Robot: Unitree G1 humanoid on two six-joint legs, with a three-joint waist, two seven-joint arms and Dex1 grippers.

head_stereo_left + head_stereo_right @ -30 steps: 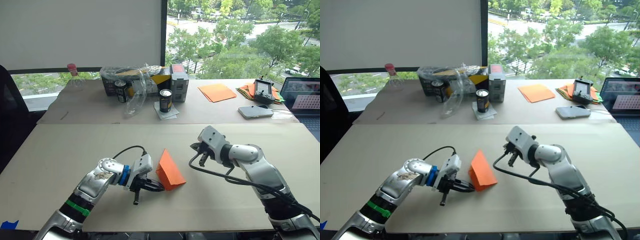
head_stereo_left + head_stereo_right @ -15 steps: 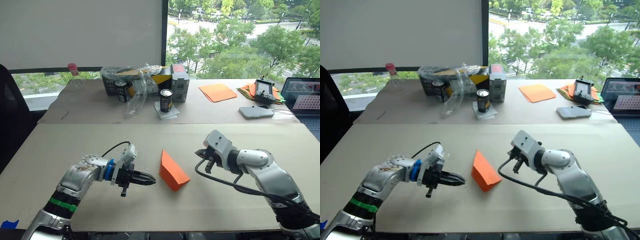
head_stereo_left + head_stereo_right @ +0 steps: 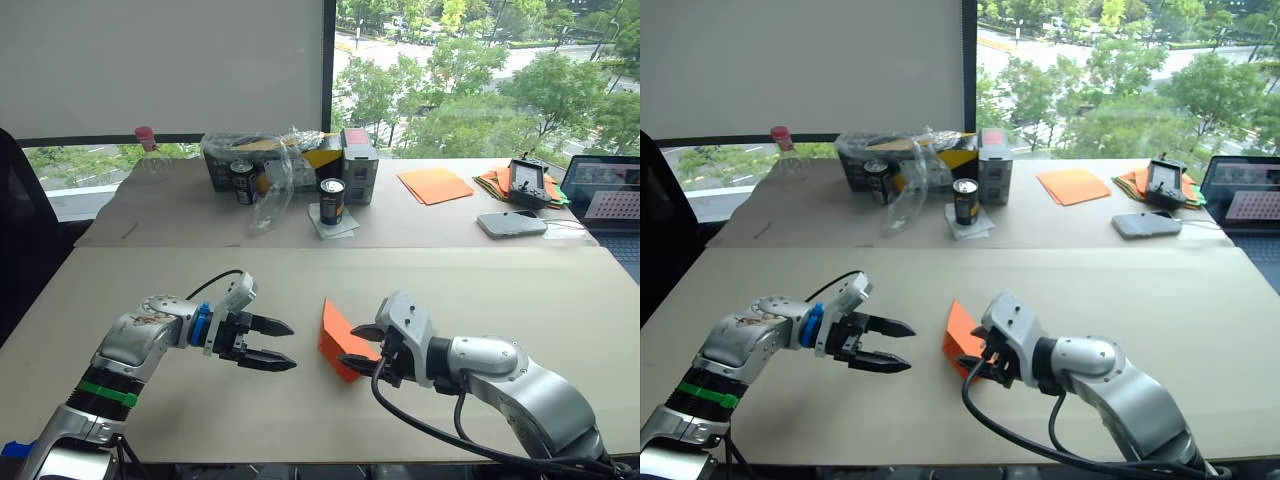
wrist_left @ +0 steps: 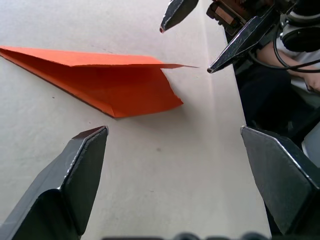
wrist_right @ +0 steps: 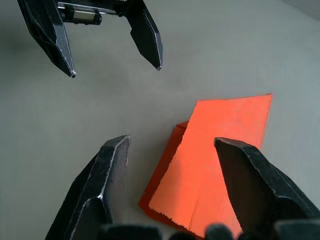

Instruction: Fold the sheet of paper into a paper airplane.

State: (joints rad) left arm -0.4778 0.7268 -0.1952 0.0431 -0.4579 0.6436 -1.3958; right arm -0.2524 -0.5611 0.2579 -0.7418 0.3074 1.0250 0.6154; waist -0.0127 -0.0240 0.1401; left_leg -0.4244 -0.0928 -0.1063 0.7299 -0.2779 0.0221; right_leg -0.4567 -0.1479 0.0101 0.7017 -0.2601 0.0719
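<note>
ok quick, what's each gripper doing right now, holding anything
Left gripper: open, holding nothing, clear of the paper airplane.
Right gripper: open, right at the airplane's near end, not closed on it.

1. i'm in an upper-floor office: big window (image 3: pixel 480 70) at upper right, treetops below.
2. laptop (image 3: pixel 605 195), phone (image 3: pixel 511 223) at right edge.
3. plain worktables (image 3: pixel 150 290); black chair (image 3: pixel 20 230) far left.

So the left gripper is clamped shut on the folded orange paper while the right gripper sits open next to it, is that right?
Not quite. The left gripper is open and clear of the folded orange paper, as the left wrist view shows: bare table lies between its fingers and the paper. The right gripper is indeed open at the paper.
</note>
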